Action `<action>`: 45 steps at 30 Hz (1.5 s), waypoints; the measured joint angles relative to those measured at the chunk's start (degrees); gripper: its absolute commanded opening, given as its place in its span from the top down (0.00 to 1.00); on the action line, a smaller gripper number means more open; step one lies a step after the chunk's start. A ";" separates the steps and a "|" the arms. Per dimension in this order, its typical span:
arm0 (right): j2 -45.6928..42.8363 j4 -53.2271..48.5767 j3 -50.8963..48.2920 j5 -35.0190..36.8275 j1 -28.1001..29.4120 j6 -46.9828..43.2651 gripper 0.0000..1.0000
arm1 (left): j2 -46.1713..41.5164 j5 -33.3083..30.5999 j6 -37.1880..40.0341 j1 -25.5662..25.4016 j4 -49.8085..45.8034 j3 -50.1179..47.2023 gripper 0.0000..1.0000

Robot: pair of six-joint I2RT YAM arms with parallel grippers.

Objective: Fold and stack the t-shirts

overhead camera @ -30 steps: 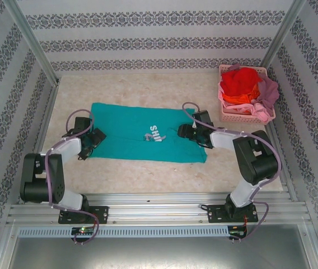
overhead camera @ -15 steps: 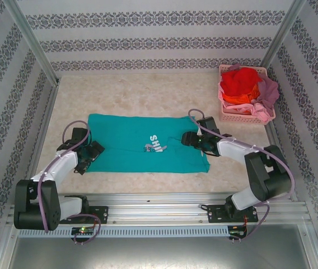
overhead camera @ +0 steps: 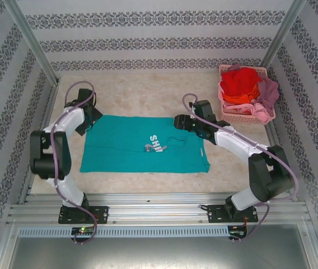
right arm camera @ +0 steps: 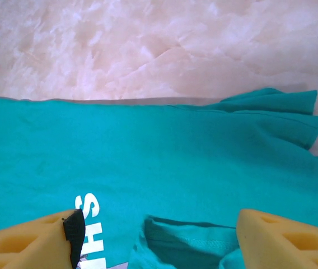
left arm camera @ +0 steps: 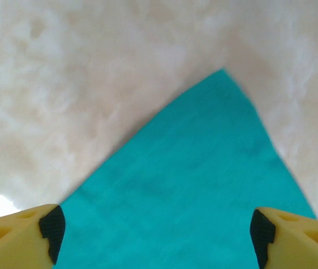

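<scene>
The left gripper (left arm camera: 156, 230) has its jaws wide apart and nothing in them; the pointed corner (left arm camera: 221, 73) of the teal shirt (left arm camera: 192, 185) lies on the table just under and ahead of them. The right gripper (right arm camera: 156, 235) is wide apart too and holds nothing; it hangs over the far edge of the shirt, near the white letters (right arm camera: 89, 221) and a small bunched fold (right arm camera: 187, 238). From the top view the shirt (overhead camera: 142, 148) lies spread flat in the middle of the table (overhead camera: 136, 92), with the left gripper (overhead camera: 88, 119) at its far left corner and the right gripper (overhead camera: 180, 121) at its far right side; the other shirts (overhead camera: 240, 84) sit piled in the basket (overhead camera: 234, 116), well apart from it. Here is what I think could go wrong; the left jaws could come down off the corner and pinch bare table, because the corner is thin and small; they could also grab too little cloth, so it slips out on the lift. The right jaws could catch the bunched fold and not the edge, so the fold turns out lumpy. The sleeve (right arm camera: 282, 112) is crumpled, so it may tuck in crooked. If one arm pulls more than the other, the shirt may slide or twist and not fold straight.
</scene>
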 measured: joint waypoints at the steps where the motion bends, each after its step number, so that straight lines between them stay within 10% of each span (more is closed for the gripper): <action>1: 0.33 -0.02 0.07 0.02 0.24 -0.04 0.27 | 2.16 -0.50 -0.26 0.00 -0.61 2.27 0.22; 9: 2.14 -0.24 0.11 0.00 1.11 -0.02 0.27 | 16.52 -3.04 -2.99 0.42 -6.21 17.84 0.39; 31: 2.19 -0.26 -0.11 0.07 1.11 0.00 0.27 | 31.04 -3.10 -2.86 1.62 -14.21 35.32 0.47; 45: 1.86 -0.26 -0.85 1.36 1.46 0.02 0.27 | 31.39 -1.73 -2.27 1.88 -15.21 36.24 0.95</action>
